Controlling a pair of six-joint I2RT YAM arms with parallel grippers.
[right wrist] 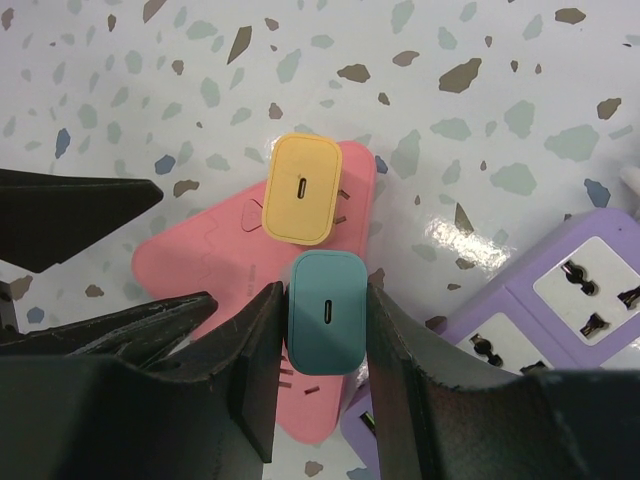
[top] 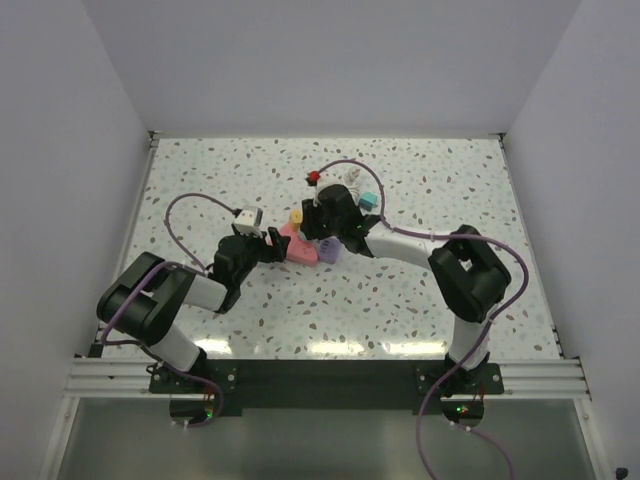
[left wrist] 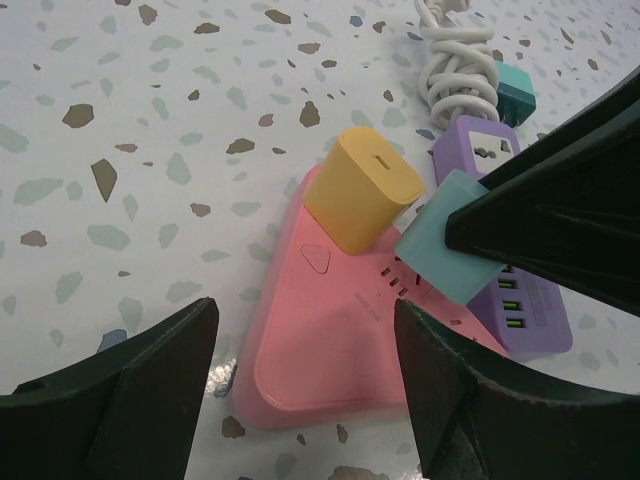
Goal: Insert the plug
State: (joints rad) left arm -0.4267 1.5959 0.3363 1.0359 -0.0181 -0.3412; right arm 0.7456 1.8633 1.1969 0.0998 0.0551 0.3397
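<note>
A pink triangular power strip lies on the speckled table, with a yellow plug seated in it. My right gripper is shut on a teal plug and holds it over the pink strip's slots, just beside the yellow plug. In the left wrist view the teal plug sits tilted at the strip's right edge. My left gripper is open, its jaws standing either side of the strip's near corner. In the top view both grippers meet at the pink strip.
A purple power strip lies against the pink one on its right. Behind it are a coiled white cable and a second teal plug. The white cube left of the strips is my left gripper's camera.
</note>
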